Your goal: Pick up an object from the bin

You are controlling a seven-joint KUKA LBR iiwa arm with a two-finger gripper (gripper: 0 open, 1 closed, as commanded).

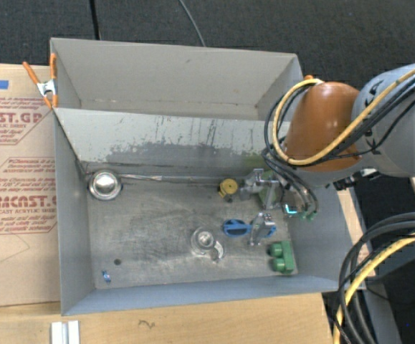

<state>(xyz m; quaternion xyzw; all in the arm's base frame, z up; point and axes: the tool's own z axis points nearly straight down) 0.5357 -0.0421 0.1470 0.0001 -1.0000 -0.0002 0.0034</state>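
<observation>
The claw (263, 228) is low in the bin. A blue piece (234, 227) lies just beside it and a green block (282, 258) is near. I cannot tell whether the claw is open or closed.

The arm (397, 120) is showing pale grey casing. The wrist is wearing a glossy orange-brown dome cover (322, 124). Yellow and black cables (282, 113) are looping around it. The bare-metal gripper (263, 228) is carrying a small teal light (291, 208).

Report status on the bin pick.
End effector low in the right part of the bin; hold not confirmed. Nearest thing: blue piece, just left of it. Yellow piece and green block close by.
</observation>
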